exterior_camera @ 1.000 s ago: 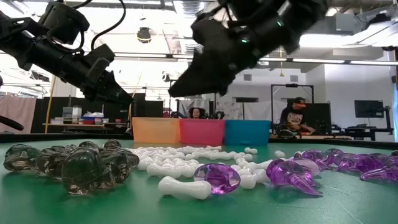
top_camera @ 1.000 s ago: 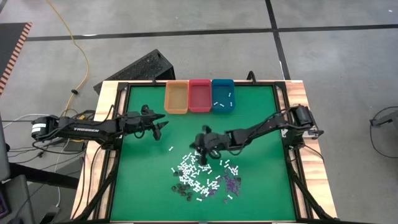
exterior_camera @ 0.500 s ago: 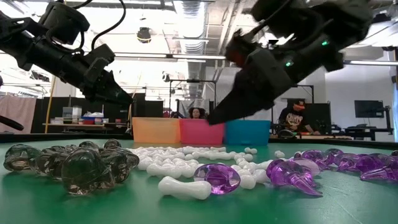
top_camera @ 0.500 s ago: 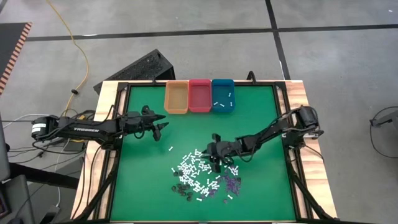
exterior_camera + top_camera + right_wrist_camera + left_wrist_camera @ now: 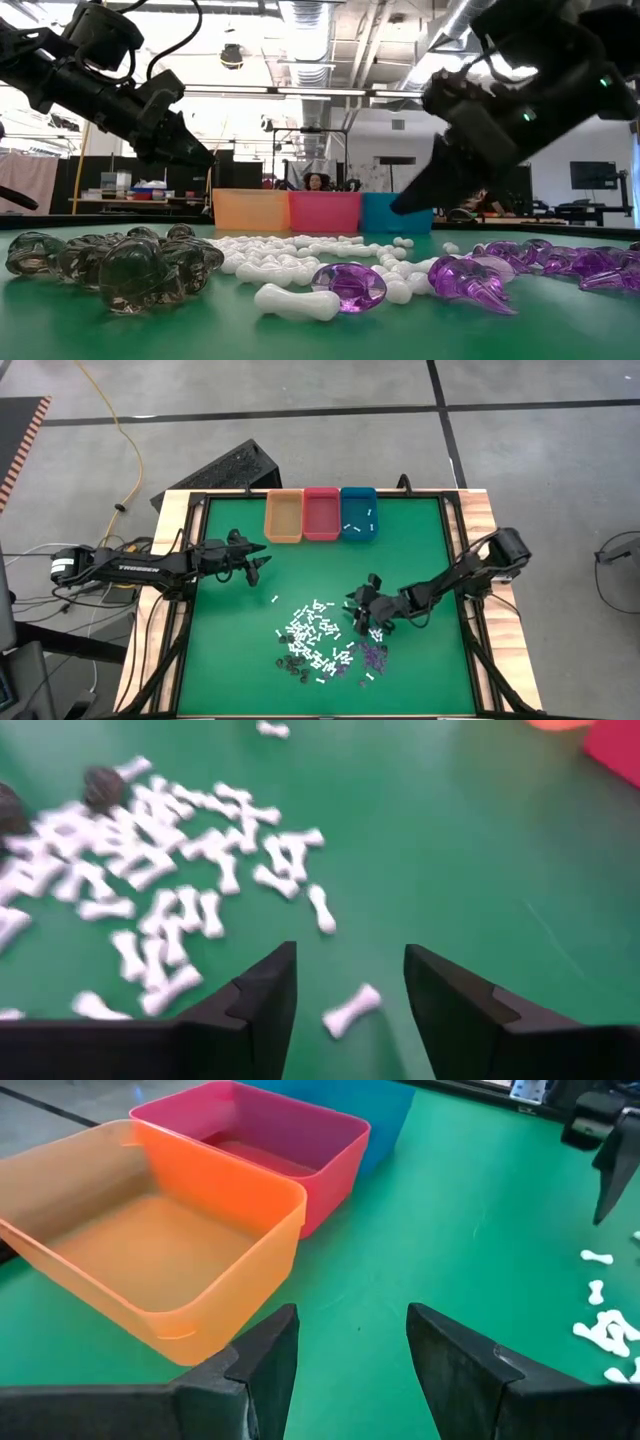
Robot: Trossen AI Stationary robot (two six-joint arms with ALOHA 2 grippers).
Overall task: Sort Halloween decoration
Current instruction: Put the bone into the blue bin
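Right gripper drops to the pile's edge with jaws apart

Since a second ago the right gripper [image 5: 364,612] has travelled from above the middle of the mat toward four o'clock, ending low at the one o'clock edge of the Halloween decoration [image 5: 322,640], and its jaws have spread from nearly closed to well apart; the right wrist view shows both dark fingers [image 5: 258,1002] separated with bare mat and a white bone between them, nothing held. Left gripper [image 5: 262,564] has not moved: it hovers at ten o'clock on the green mat [image 5: 420,540], near the orange bin [image 5: 283,516], fingers wide and empty. White bones, purple bits and dark bits lie scattered at about six o'clock from the mat's centre. Orange bin, pink bin [image 5: 321,512] and teal bin [image 5: 358,513] stand side by side, touching, at twelve o'clock; a few white pieces lie in the teal one
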